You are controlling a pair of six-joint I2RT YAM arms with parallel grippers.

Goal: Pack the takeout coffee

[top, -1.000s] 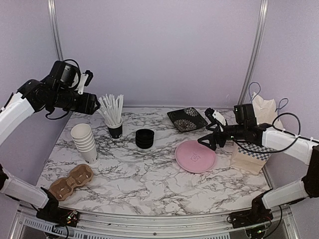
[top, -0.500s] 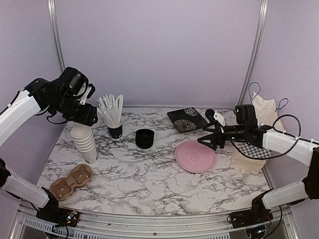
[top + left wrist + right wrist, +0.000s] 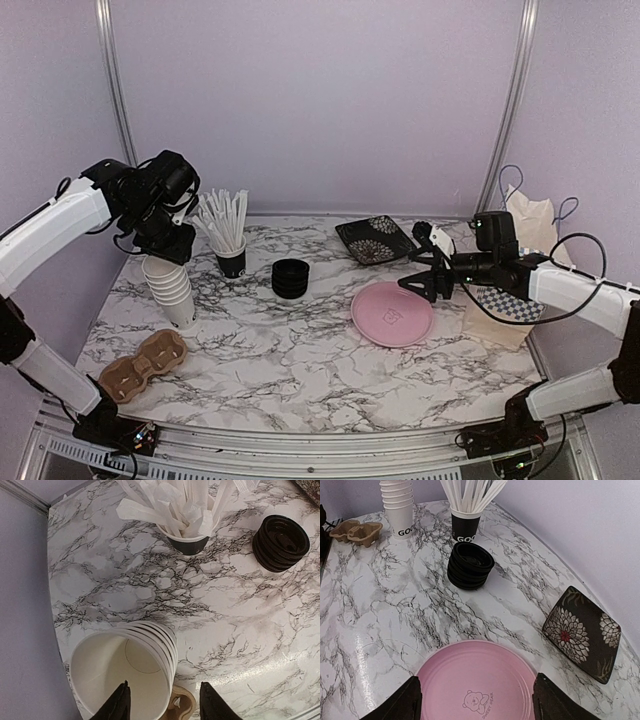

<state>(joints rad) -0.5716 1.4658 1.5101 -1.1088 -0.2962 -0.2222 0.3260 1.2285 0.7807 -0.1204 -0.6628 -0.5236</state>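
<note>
- The step in hand looks like fetching a cup. The left fingers (image 3: 120,705) hang spread and empty just above the stack of white paper cups (image 3: 125,670), one finger over the top cup's mouth and the other outside its wall.
- That stack stands at the left of the desk (image 3: 300,350). The black cup of wrapped straws (image 3: 226,235) is behind it, and the cardboard cup carrier (image 3: 143,365) lies nearer the arm bases. The stack of black lids (image 3: 291,278) sits further toward the middle.
- The next move, as I judge it, calls for a short drop so the fingers straddle the rim. Then they pinch the top cup's wall alone and lift straight up. Nested cups tend to cling, so more than one may come up.
- The right fingers (image 3: 407,705) are spread wide and carry nothing, pointed at the pink plate (image 3: 477,680). The paper bag (image 3: 505,300) stands just beside that arm at the desk's right edge.
- Nothing seems packed yet: the carrier's wells are bare, the cups nested, the lids stacked.
- Only the left wrist view shows how the fingers line up with the rim, and the inside of the top cup. In the top view the wrist hides this.
- Only the right wrist view shows lettering on the cups and a bear print on the plate. Only the top view shows the bag and both arms together.
</note>
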